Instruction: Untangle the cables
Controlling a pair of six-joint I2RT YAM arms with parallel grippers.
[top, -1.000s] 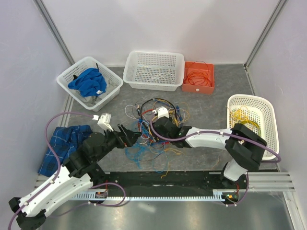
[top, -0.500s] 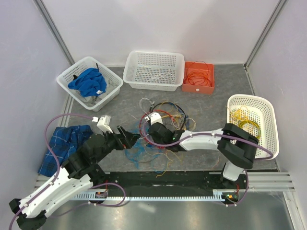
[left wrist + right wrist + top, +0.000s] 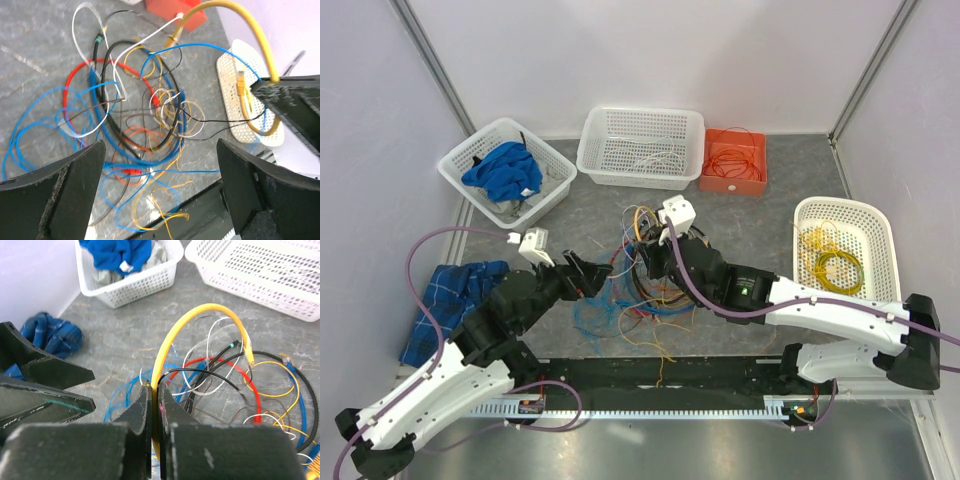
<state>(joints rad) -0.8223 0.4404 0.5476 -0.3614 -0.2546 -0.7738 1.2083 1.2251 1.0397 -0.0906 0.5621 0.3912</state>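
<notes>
Cables (image 3: 642, 298) lie tangled on the table (image 3: 770, 195); my right tool (image 3: 155, 407) pinches a yellow cable (image 3: 210, 307), my left tool (image 3: 160, 150) gapes wide just left.

White basket (image 3: 455, 172) w/ blue cloth (image 3: 505, 170), orange bin (image 3: 732, 187), plaid cloth (image 3: 450, 300)

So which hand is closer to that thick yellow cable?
Right. The right hand is shut on the yellow cable, holding it up in an arch. The left hand is open and apart from it, facing the tangle.
</notes>
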